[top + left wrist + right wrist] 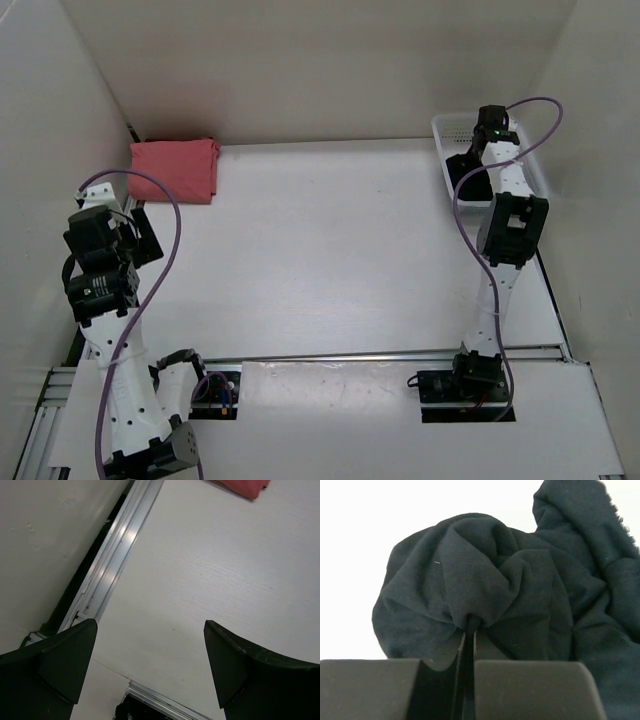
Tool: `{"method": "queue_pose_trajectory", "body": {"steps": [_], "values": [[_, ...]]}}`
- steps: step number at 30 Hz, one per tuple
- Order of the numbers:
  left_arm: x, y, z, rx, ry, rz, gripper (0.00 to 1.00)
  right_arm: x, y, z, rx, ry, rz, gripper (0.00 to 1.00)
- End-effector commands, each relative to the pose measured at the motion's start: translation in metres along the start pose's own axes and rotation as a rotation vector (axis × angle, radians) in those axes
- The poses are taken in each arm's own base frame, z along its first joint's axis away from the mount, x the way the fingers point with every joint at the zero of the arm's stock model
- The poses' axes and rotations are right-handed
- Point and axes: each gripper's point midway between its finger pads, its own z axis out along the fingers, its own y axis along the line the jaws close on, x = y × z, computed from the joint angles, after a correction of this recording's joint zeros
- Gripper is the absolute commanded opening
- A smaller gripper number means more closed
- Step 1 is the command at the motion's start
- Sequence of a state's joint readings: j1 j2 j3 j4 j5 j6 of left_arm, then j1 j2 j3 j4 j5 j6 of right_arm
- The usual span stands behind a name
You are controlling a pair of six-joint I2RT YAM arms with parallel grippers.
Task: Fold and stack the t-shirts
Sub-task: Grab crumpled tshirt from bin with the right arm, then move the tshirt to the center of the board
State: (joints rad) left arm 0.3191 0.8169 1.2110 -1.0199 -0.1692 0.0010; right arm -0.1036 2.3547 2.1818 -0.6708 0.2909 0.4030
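In the top external view, a salmon pink shirt (175,170) is seen folded flat at the far left corner of the table (330,260). A white mesh basket (440,128) is set at the far right corner. The right arm (510,215) is stretched out to the basket, and its tip is lost among dark shapes inside it; how the jaws stand there cannot be told from this view. The left arm (100,285) is held raised at the left edge, just on the near side of the pink shirt and not touching it.

In the left wrist view, the left gripper (150,655) is shown spread wide, with nothing between its fingers (65,660). Bare table and a stretch of rail at its near edge are framed in the gap. A corner of the pink shirt is caught at the top edge of this view, well apart from the fingertips. An aluminium rail (115,555) is seen running along the table's edge, with a pale wall (45,540) beside it.

In the right wrist view, the right gripper (469,630) is shown pressed together on a fold of the black shirt (485,575). The cloth is gathered into puckers at the pinch and bunched up beyond the fingertips, with more of it crumpled to the right.
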Motion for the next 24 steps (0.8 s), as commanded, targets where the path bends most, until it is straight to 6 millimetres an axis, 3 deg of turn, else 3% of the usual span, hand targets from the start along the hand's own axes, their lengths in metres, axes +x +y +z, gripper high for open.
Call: {"method": "queue_pose_trajectory", "body": {"steps": [1,2,4,5,7,8,9,10,11,12,13,15,16,17,19,22,23,24], "values": [[0.01,-0.016,-0.01,0.104,0.021,-0.003,0.99,-0.085,0.01,-0.087,-0.097,-0.235,0.06,0.0],[0.012,-0.019,-0.013,0.121,0.023,-0.003,0.99,-0.109,0.009,-0.134,-0.132,-0.317,0.081,0.0],[0.027,-0.023,-0.012,0.143,0.066,0.001,0.99,-0.134,0.018,-0.193,-0.206,-0.422,0.104,0.0],[0.032,-0.025,-0.014,0.155,0.074,0.001,0.99,-0.146,0.024,-0.255,-0.269,-0.516,0.099,0.0],[0.044,-0.025,-0.014,0.155,0.092,0.003,0.99,-0.161,0.033,-0.327,-0.349,-0.655,0.089,0.0],[0.046,-0.025,-0.013,0.155,0.086,0.002,0.99,-0.16,0.044,-0.399,-0.44,-0.767,0.049,0.0],[0.046,-0.028,-0.013,0.17,0.075,0.001,0.99,-0.157,0.051,-0.431,-0.492,-0.821,0.029,0.0],[0.046,-0.032,-0.014,0.192,0.061,0.004,0.99,-0.152,0.049,-0.484,-0.568,-0.902,0.021,0.0],[0.043,-0.038,-0.015,0.225,0.049,0.008,0.99,-0.137,0.074,-0.525,-0.71,-0.942,-0.021,0.0],[0.039,-0.043,-0.018,0.251,0.038,0.018,0.99,-0.128,0.081,-0.554,-0.796,-0.967,-0.033,0.0],[0.032,-0.05,-0.024,0.29,0.014,0.03,0.99,-0.109,0.088,-0.597,-0.926,-0.989,-0.053,0.0],[0.026,-0.059,-0.031,0.343,-0.006,0.034,0.99,-0.089,0.097,-0.648,-1.119,-1.001,-0.048,0.0],[0.024,-0.063,-0.032,0.362,-0.002,0.04,0.99,-0.067,0.11,-0.674,-1.238,-0.978,-0.074,0.0],[0.02,-0.062,-0.034,0.363,-0.016,0.039,0.99,-0.058,0.109,-0.691,-1.293,-0.981,-0.073,0.0],[0.017,-0.069,-0.036,0.398,-0.016,0.045,0.99,-0.034,0.127,-0.697,-1.359,-0.892,-0.056,0.0],[0.005,-0.07,-0.041,0.409,-0.048,0.044,0.99,0.004,0.153,-0.667,-1.335,-0.74,-0.053,0.0],[-0.001,-0.07,-0.043,0.41,-0.057,0.044,0.99,0.025,0.17,-0.639,-1.297,-0.665,-0.076,0.0],[-0.004,-0.068,-0.042,0.399,-0.071,0.043,0.99,0.037,0.177,-0.624,-1.277,-0.617,-0.073,0.0]]}}
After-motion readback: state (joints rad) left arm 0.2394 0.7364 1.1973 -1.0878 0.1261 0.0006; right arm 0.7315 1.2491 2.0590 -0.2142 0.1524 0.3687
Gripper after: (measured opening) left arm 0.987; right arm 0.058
